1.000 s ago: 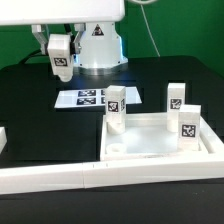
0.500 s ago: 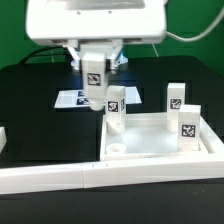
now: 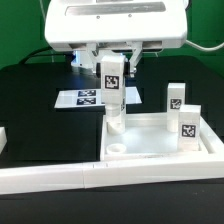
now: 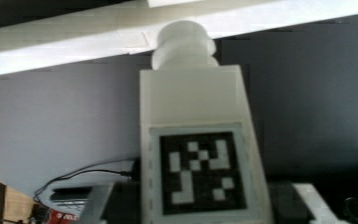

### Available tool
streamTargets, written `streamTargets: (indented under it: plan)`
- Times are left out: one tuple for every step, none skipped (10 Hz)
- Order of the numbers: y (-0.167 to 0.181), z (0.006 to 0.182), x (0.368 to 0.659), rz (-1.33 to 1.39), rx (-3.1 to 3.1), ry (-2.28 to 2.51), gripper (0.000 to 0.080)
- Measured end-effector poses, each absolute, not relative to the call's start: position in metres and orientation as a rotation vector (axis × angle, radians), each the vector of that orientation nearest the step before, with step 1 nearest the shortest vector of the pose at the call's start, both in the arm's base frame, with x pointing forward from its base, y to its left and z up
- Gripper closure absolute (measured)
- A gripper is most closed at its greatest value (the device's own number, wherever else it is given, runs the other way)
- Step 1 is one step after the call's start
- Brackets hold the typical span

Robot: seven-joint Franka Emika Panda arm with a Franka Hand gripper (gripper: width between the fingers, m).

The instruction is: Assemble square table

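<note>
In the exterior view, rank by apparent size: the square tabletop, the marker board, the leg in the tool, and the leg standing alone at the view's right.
1. Square tabletop, largest by far.
2. Marker board, partly hidden by the held leg.
3. Held leg and the lone leg: the held one shows longer, but they sit at different depths, so no firm ranking.

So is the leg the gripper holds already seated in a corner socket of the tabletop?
No. In the exterior view the held leg hangs above the tabletop, over a leg already standing there.
</note>
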State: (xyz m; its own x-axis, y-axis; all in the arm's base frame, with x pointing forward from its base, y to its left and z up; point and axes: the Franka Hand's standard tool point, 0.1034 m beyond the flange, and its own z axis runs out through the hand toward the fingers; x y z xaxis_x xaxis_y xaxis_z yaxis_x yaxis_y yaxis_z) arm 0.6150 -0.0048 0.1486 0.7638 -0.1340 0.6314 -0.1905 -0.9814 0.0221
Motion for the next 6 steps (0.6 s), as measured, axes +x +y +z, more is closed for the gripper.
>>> streamTargets:
  plan:
    - [-0.018, 0.131, 0.600, 1.030, 2.842, -0.221, 0.0509]
    - [-0.013, 0.109, 0.591, 0.914, 2.912, -0.239, 0.0509]
    - [-0.007, 0.109, 0.598, 0.949, 2.918, -0.236, 0.0509]
    - [-0.004, 0.098, 0.599, 0.931, 2.936, -0.244, 0.0509]
    - [0.005, 0.091, 0.601, 0.914, 2.961, -0.241, 0.0509]
    - [0.015, 0.092, 0.606, 0.913, 2.974, -0.263, 0.0509]
